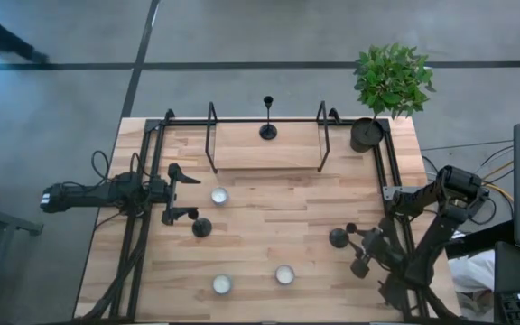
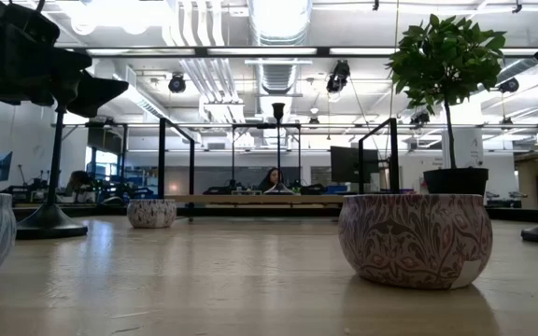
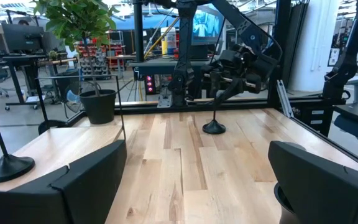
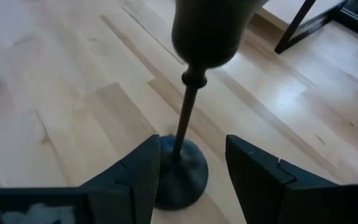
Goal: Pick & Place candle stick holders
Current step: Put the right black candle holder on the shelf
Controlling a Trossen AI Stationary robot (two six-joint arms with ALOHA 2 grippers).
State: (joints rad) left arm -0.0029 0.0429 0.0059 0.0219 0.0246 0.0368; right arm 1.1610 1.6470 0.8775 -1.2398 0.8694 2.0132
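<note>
The right end effector (image 4: 191, 165) stands with fingers apart around a candlestick holder's (image 4: 188, 124) stem, not clamped; the left end effector (image 3: 191, 180) gapes wide over the bench (image 1: 269, 226).

Open-plan lab: exposed ceiling ducts (image 2: 278, 56), monitors (image 2: 348, 163), equipment racks (image 3: 98, 62).

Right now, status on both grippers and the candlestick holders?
Left gripper open, empty, a holder near it. Right gripper open astride upright candlestick holder, not clamped. Third holder on raised shelf. Nothing blocking.
</note>
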